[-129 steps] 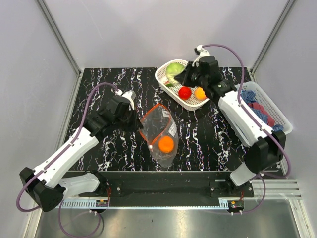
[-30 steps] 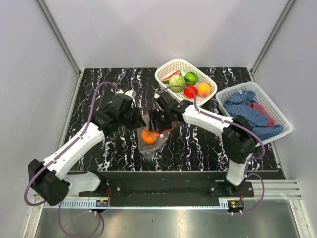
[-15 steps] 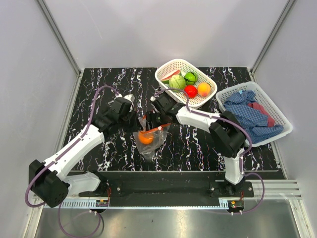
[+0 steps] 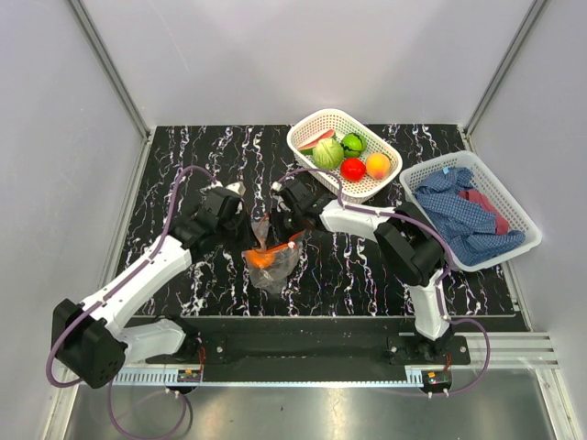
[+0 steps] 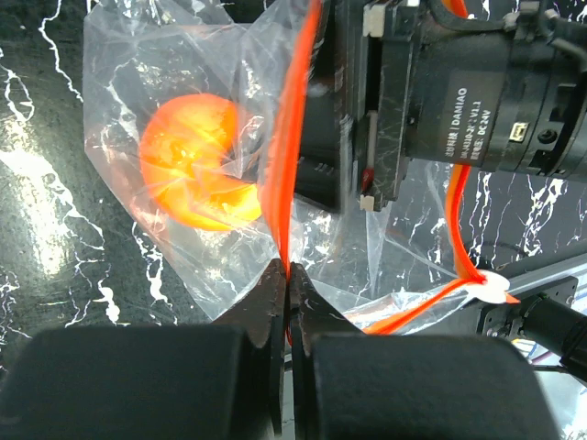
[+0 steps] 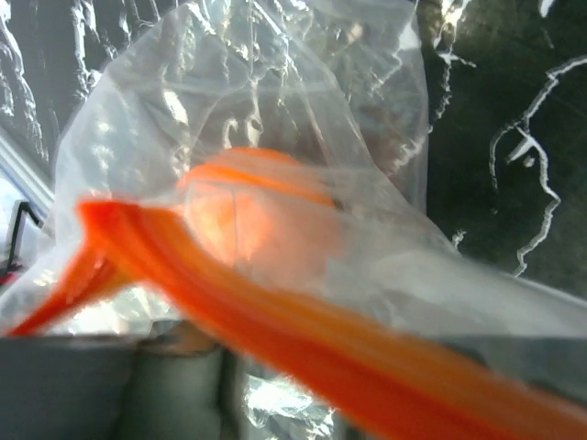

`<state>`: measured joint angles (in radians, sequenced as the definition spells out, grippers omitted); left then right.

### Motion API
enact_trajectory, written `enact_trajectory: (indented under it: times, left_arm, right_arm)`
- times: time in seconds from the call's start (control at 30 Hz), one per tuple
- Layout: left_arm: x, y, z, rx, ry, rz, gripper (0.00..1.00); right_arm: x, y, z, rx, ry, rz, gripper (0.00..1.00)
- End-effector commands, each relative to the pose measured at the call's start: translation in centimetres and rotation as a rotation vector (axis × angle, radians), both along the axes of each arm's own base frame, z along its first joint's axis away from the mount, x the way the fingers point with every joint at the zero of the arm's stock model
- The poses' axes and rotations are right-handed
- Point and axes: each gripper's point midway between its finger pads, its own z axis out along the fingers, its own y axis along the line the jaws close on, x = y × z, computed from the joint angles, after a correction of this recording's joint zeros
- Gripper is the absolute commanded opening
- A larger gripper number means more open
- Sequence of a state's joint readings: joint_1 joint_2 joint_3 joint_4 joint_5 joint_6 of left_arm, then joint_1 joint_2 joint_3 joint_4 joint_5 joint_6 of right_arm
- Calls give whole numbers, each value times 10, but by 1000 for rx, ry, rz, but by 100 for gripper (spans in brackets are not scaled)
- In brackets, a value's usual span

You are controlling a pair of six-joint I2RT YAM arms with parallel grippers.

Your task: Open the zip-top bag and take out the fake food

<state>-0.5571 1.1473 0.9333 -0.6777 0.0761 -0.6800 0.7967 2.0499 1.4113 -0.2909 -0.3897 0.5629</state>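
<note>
The zip-top bag (image 4: 273,261) lies crumpled on the black marbled table (image 4: 183,156) between the two arms, with an orange ball (image 5: 188,160) inside it. The left gripper (image 5: 287,271) is pinched tight on the bag's orange-red zip strip (image 5: 292,137); the ball sits just beside its fingers, behind the clear plastic. The right gripper (image 4: 291,223) is at the bag's other lip, where the strip runs across its blurred fingers. Whether they clasp it I cannot tell. The other fake food (image 4: 327,153) sits in the white basket (image 4: 307,128) farther back, well apart from the bag.
</note>
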Motion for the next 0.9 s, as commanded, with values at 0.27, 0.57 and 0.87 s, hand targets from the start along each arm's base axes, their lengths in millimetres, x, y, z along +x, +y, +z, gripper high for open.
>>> enact_trajectory:
  times: [0.27,0.57,0.87]
  left_arm:
    - [3,10,14,-45,-59,35,0]
    - [10,7,17,-40,-59,33,0]
    - [25,5,50,-13,-123,21,0]
  right_arm:
    - [-2,-13,37,8,-123,35,0]
    - [-14,-42,93,-30,-203,25,0]
    - [-20,-68,112,-117,-292,25,0]
